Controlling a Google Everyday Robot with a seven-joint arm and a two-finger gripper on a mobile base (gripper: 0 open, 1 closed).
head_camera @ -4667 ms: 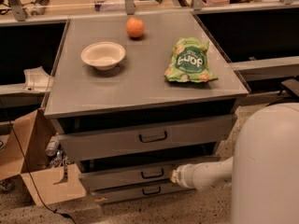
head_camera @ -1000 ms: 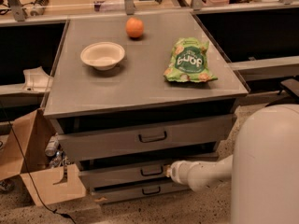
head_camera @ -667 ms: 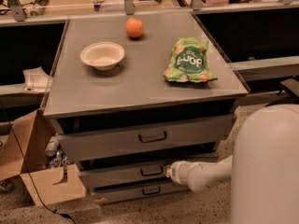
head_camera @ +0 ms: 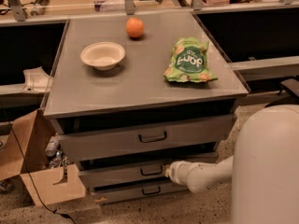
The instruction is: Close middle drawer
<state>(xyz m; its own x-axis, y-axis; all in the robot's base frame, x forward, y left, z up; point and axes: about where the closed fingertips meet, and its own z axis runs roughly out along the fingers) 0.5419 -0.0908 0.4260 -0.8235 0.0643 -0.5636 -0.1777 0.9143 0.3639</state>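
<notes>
Nearest to me, off the table's (head_camera: pixel 140 85) front right corner, is the robot's big white body (head_camera: pixel 267 167). Its pale arm (head_camera: pixel 208 174) reaches left along the table's front, low down. The gripper (head_camera: pixel 169 171) at the arm's end is up against the front of the middle drawer (head_camera: pixel 112 175), just right of that drawer's small dark handle (head_camera: pixel 152 170). The arm's rounded end hides the tip, so I cannot tell whether the jaws are apart or together.

The middle drawer sits in the table's front, second of three grey drawers. The top drawer (head_camera: pixel 103 141), taller and wider, is above it with a dark gap between them. The bottom drawer (head_camera: pixel 121 192), the narrowest, is below it near the floor. Only the arm crosses the middle drawer's front, covering its right end.

On the floor by the table's front left corner stands an open cardboard box (head_camera: pixel 39 183). A can (head_camera: pixel 51 146) lies inside the box. A thin dark cable (head_camera: pixel 21 160) trails across the box.

On the table, an empty pale bowl (head_camera: pixel 103 55) sits left of centre. A green snack bag (head_camera: pixel 189 61) lies flat on the right side, well apart from the bowl. Towards the table's far edge sits an orange (head_camera: pixel 135 27).

Left of the table, something white and crumpled (head_camera: pixel 35 80) rests on a low ledge.
</notes>
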